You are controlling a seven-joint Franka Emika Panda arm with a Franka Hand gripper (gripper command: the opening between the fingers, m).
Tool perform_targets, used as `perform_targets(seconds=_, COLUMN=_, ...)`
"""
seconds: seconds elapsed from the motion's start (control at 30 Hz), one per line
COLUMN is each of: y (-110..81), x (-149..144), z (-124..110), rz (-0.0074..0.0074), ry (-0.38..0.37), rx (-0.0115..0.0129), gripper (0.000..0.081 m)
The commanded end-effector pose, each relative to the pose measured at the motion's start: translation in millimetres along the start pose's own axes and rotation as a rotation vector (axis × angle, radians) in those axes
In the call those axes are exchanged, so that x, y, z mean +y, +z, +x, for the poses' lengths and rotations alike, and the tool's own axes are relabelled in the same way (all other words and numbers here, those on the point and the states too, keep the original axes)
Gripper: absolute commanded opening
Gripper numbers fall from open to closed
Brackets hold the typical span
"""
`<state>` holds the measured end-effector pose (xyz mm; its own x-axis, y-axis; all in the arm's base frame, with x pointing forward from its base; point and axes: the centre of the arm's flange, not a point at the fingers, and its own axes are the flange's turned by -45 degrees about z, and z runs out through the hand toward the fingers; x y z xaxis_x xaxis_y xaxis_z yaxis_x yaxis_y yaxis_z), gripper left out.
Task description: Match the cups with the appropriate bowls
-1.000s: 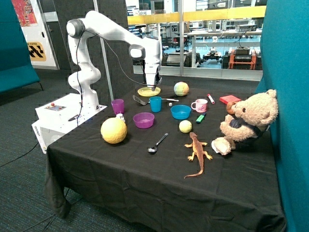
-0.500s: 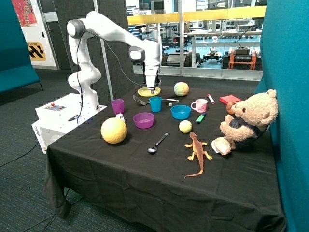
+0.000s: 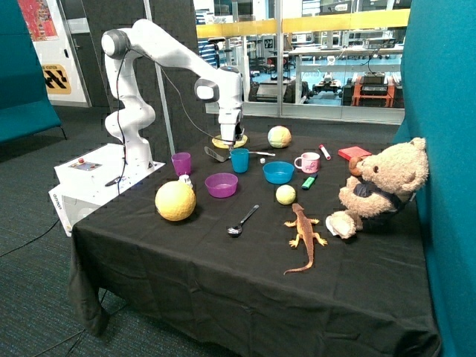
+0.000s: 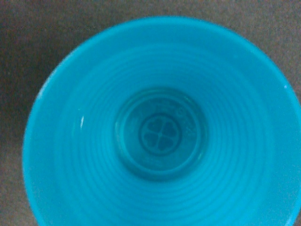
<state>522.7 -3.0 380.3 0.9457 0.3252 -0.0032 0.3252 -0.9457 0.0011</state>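
The teal-blue cup (image 3: pixel 239 161) stands upright on the black cloth between the yellow plate and the two bowls. My gripper (image 3: pixel 236 142) is directly over it, down at its rim. The wrist view looks straight into the teal cup (image 4: pixel 160 132), which fills that view and is empty inside. The translucent purple cup (image 3: pixel 181 163) stands near the table edge closest to the robot base. The purple-magenta bowl (image 3: pixel 221 184) lies in front of the teal cup, and the bright blue bowl (image 3: pixel 278 172) lies beside it toward the mug. Both bowls are empty.
A yellow plate (image 3: pixel 223 141) lies behind the gripper. A big yellow ball (image 3: pixel 175 201), a spoon (image 3: pixel 242 221), a small yellow ball (image 3: pixel 285 195), a toy lizard (image 3: pixel 303 235), a white-and-pink mug (image 3: pixel 307 162) and a teddy bear (image 3: pixel 379 187) stand around.
The gripper has come down to the teal cup's rim. The cups and bowls have not moved.
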Motion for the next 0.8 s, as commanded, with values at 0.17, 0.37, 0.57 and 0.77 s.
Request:
perform_targets(seconds=0.17, y=10.9, x=5.6, z=-4.6, rz=0.0011, ry=0.003, rx=0.0032, gripper=0.0437)
perform_targets(seconds=0.37, y=15.8, x=13.0, z=-0.9, rz=0.0011, ry=0.022, rx=0.0032, gripper=0.0424)
perform_targets(seconds=0.57, y=16.9, x=11.5, z=1.4, rz=0.0011, ry=0.019, rx=0.0032, gripper=0.0418)
perform_targets(seconds=0.77, y=16.1, x=4.3, z=5.3, rz=0.0011, ry=0.009, rx=0.0032, gripper=0.0413)
